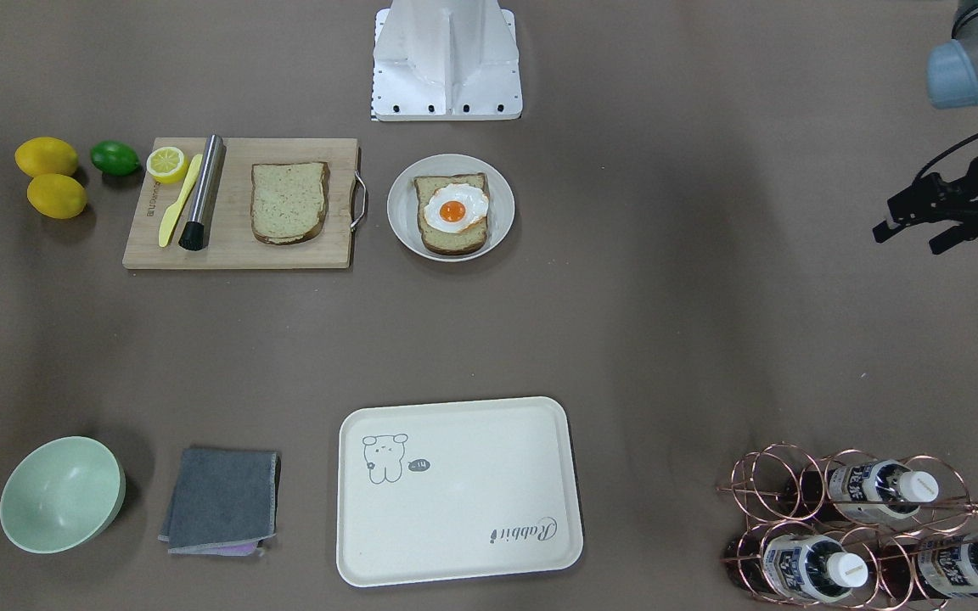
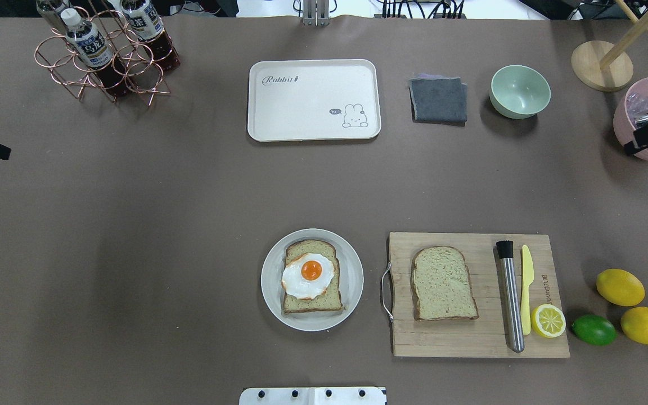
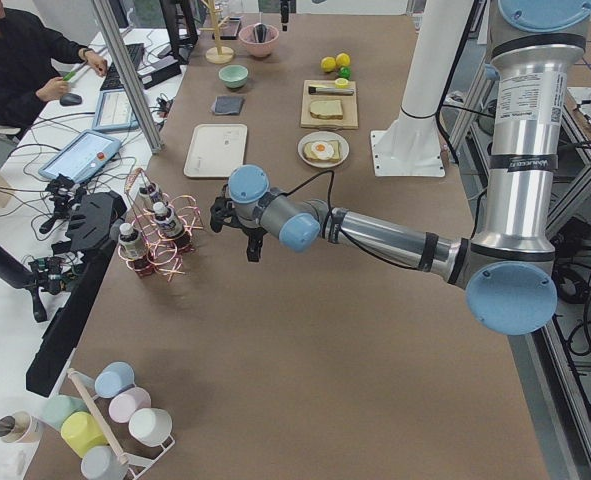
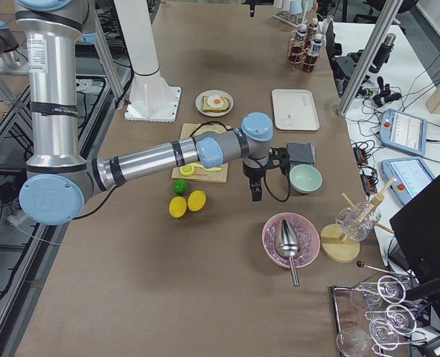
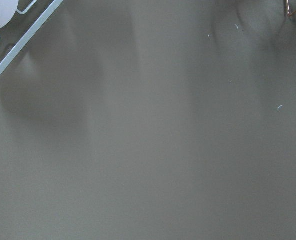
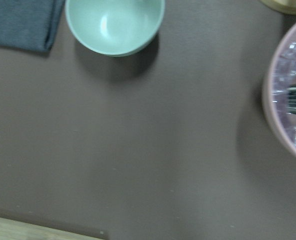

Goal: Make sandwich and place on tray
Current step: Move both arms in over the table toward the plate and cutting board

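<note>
Two halves of the sandwich lie unjoined in the front-facing view. A square slice of pale speckled bread topped with a fried egg [image 1: 452,212] rests on a round white plate [image 1: 400,208]. A bare brown-crusted second slice [image 1: 289,202] lies on a wooden cutting board [image 1: 234,246]. Both are far across the worktop from the left gripper [image 1: 905,239]. Its two dark prongs look parted, so we judge it released and holding nothing. The cream-white rectangular tray [image 1: 472,509] is also well apart from it and bare, ready for the finished sandwich.

Overhead, the right gripper [image 2: 639,143] hangs above a pink bowl [image 2: 639,93]; it is released. The board is nearer to this gripper than the plate is. A steel muddler [image 2: 511,304] and a yellow plastic knife [image 2: 526,287] lie between it and the bare slice, so we judge the slice's far edges offer more room. Wide brown worktop runs open from plate to tray.

From the left end, a copper wire bottle rack [image 3: 160,240] stands just beside the left gripper. From the right end, a mint-green bowl [image 4: 305,178] sits near the right gripper. Both arms reach outward, which leaves the middle free.

The left wrist view shows mostly plain worktop. The right wrist view shows the bowl and a folded grey cloth [image 6: 22,22].
</note>
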You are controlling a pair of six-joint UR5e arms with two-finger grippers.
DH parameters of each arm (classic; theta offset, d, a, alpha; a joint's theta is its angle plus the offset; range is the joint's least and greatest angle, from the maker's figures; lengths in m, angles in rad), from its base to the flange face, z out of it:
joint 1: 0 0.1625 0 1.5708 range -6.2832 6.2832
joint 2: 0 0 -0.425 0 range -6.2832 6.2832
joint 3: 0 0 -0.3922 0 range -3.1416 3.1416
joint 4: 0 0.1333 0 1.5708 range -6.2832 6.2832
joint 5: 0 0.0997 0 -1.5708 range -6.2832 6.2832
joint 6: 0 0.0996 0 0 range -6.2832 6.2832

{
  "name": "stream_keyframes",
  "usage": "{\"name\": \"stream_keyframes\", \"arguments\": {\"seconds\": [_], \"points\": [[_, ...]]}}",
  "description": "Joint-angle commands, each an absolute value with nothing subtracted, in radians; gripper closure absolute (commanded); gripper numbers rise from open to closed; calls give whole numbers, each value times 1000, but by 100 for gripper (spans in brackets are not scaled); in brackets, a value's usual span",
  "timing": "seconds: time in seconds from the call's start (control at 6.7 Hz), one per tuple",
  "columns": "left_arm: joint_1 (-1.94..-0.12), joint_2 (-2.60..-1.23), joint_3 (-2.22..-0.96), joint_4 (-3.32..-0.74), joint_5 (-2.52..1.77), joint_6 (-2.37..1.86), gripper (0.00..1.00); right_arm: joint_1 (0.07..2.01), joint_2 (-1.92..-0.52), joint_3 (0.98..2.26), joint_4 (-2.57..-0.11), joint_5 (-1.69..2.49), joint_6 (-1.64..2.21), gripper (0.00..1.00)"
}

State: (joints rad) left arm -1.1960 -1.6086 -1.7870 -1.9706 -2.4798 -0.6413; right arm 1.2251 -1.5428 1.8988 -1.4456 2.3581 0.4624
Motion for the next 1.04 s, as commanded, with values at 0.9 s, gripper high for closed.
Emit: {"name": "stream_keyframes", "arguments": {"seconds": [0.9], "points": [[-680,-1871,-1744,-2330,-2089,-1296,2,619,-1466,1928,-1052,2079,1123,1]]}}
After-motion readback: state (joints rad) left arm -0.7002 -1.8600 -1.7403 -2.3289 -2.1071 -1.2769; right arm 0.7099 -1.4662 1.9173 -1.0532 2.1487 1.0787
